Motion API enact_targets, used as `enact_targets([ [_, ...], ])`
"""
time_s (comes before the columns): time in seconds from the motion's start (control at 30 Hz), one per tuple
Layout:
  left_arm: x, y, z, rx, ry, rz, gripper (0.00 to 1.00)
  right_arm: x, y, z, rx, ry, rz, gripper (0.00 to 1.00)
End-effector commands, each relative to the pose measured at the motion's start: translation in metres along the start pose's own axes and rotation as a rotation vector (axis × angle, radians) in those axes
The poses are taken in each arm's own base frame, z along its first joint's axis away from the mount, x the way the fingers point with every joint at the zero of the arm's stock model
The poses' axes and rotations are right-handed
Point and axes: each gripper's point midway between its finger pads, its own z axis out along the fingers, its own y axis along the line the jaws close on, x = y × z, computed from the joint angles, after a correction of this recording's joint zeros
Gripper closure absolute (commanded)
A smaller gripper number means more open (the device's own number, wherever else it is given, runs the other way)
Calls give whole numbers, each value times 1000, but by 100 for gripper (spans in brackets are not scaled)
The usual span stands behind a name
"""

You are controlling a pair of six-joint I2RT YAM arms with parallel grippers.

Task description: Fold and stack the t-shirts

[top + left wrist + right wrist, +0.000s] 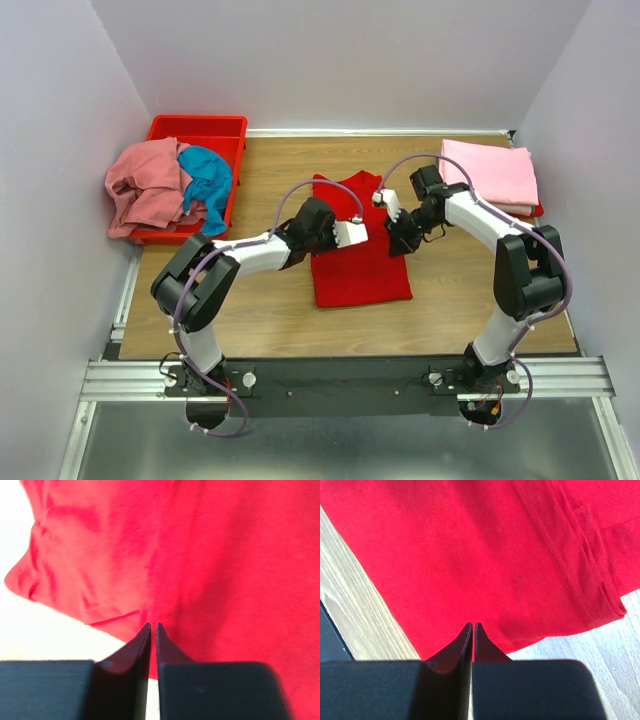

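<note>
A bright red t-shirt (360, 270) lies partly folded into a long strip in the middle of the wooden table. My left gripper (358, 238) hovers over its middle with the jaws almost together (153, 625); the red cloth (225, 555) lies flat beyond the tips, with a crumpled sleeve to the left. My right gripper (398, 243) stands at the shirt's right edge, also shut (472, 624), over the flat hem (470, 545). I see no cloth pinched in either. A folded light pink t-shirt (492, 172) sits at the back right.
A red plastic bin (225, 128) stands at the back left, with a salmon pink shirt (145, 185) and a teal blue one (208, 178) spilling over its side. A red layer (536, 211) shows under the pink stack. White walls close in the table (270, 310).
</note>
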Motion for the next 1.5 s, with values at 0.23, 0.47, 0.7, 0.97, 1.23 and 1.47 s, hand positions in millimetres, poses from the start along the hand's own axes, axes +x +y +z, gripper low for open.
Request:
enact_targets([
  [0.23, -42, 86, -55, -406, -123, -54, 37, 10, -6, 6, 18, 20, -5, 89],
  [0.47, -95, 87, -165, -520, -423, 69, 7, 4, 8, -2, -11, -31, -73, 81],
  [0.7, -99, 41, -195, -347, -502, 78, 4, -5, 29, -19, -17, -105, -167, 62],
  [0.97, -74, -28, -199, -170, -492, 164, 4, 16, 61, -29, -17, -141, -326, 25],
  [1.23, -62, -103, -189, 20, -419, 189, 5, 65, 97, -11, -77, -109, -659, 0],
  [1.47, -48, -130, -172, 87, -342, 247, 5, 67, 89, -1, -24, -93, -660, 0],
])
